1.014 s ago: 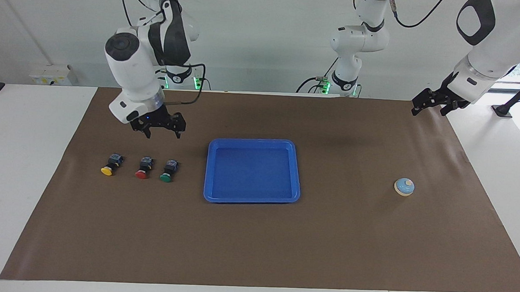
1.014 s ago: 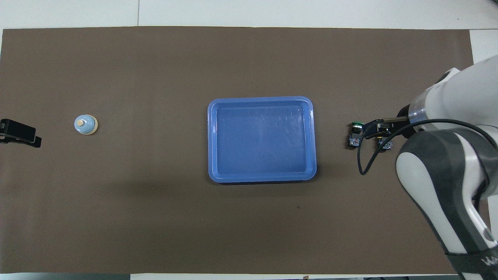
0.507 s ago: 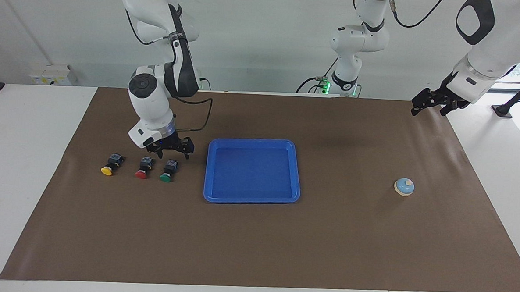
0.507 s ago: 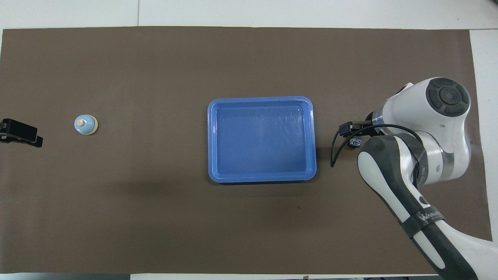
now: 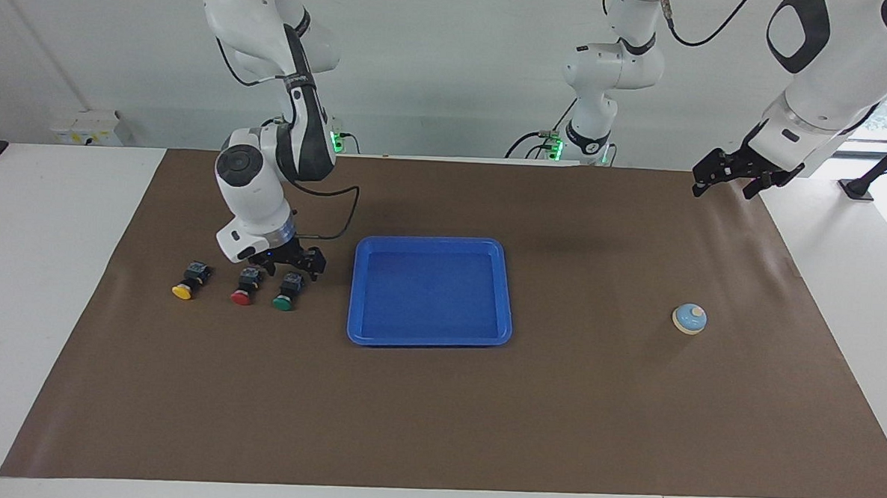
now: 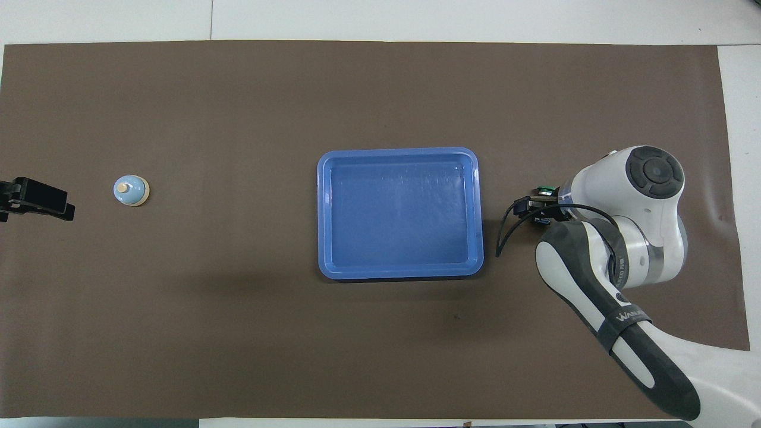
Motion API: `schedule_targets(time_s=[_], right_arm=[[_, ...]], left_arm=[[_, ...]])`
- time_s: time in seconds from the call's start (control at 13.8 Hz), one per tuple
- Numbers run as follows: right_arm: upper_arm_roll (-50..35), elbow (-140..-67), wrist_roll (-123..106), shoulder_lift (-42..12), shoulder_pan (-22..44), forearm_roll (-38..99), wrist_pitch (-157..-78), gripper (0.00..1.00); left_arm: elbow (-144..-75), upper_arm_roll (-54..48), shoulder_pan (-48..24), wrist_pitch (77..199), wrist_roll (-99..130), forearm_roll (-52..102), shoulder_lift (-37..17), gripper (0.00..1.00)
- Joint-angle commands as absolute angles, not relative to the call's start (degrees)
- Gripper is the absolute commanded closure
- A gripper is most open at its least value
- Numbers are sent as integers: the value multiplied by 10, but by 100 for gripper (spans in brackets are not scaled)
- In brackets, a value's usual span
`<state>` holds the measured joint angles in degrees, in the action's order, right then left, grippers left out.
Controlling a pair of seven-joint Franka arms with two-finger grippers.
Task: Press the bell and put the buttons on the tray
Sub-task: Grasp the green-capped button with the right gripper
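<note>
I count three buttons in a row on the brown mat (image 5: pixel 437 398), at about nine o'clock from the tray (image 5: pixel 429 339) in the facing view: the yellow button (image 5: pixel 187 283) out toward the right arm's end of the table, the red button (image 5: pixel 245 288) in the middle, the green button (image 5: pixel 286 293) closest to the tray. There is one tray, sitting mid-mat with nothing in it, and one bell (image 5: pixel 690 318), standing alone at roughly three o'clock from the tray in that view, toward the left arm's end.

I have two arms to watch. The right gripper (image 5: pixel 291 263) is down low over the black body of the green button, its fingers spread wide to either side; I think they straddle the body without gripping it, but from here I cannot see whether a finger touches. The left gripper (image 5: pixel 731 174) hangs in the air over the mat's short edge, at one o'clock from the bell and well apart from it, jaws wide and holding nothing.

From overhead the right arm's white wrist covers the yellow and red buttons entirely; only the green cap (image 6: pixel 544 190) peeks out at its edge. The left gripper (image 6: pixel 37 198) is cut off by that view's border.
</note>
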<state>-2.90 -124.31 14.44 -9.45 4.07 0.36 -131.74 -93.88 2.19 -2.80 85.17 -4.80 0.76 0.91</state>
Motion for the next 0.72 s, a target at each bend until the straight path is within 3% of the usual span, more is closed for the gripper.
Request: schedule_targets(time_s=[0.0, 0.22, 0.29, 0.36, 0.65], right_arm=[[-33, -1253, 162, -101, 35, -8, -1346, 1], [-33, -1283, 161, -114, 35, -8, -1404, 18], [-32, -1284, 159, -117, 32, -8, -1409, 44], [-32, -1279, 159, -117, 32, -8, -1399, 99], [-33, -1202, 167, -114, 50, -8, -1266, 100]], left_arm=[[-926, 26, -37, 852, -45, 10, 3, 0], [-913, 27, -36, 850, -41, 10, 0, 0], [-913, 26, -36, 855, -27, 11, -1, 0], [-911, 27, -37, 856, -13, 11, -1, 0], [-917, 26, -35, 859, -12, 11, -1, 0]])
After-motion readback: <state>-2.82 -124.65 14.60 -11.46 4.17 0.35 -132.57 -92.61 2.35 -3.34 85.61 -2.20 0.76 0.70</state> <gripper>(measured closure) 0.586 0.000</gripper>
